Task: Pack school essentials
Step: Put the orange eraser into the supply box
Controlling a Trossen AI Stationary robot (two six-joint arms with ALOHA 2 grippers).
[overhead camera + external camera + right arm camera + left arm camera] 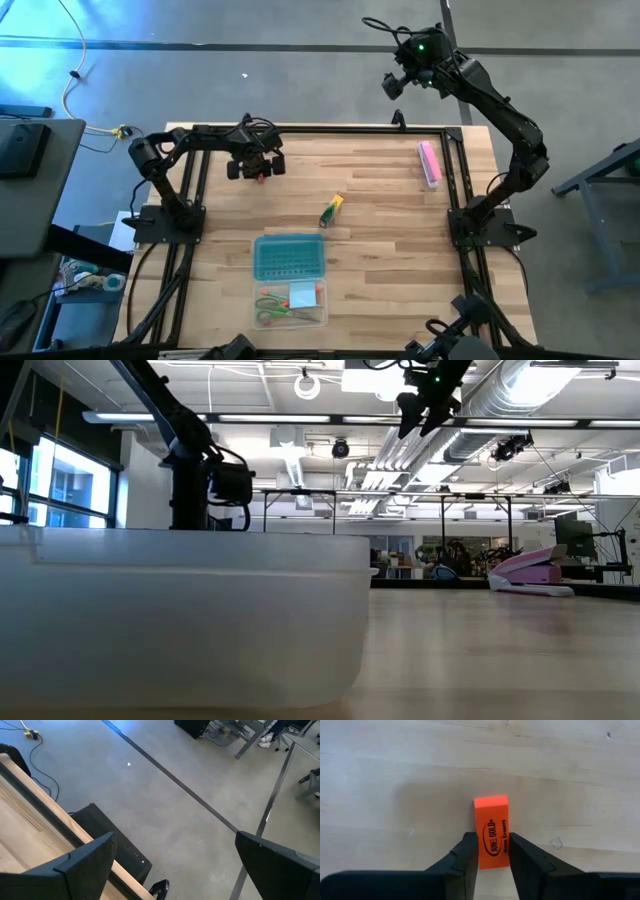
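Between left gripper (492, 851) fingers, orange eraser (492, 831), "JUNE GOLD"

One orange eraser (492, 831), one yellow-green marker (331, 211), one scissors (277, 312), one note pad (302, 295), one box (289, 257).

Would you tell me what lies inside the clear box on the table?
The clear box holds green-handled scissors, a light-blue note pad and an orange-red pencil; anything beneath them is hidden.
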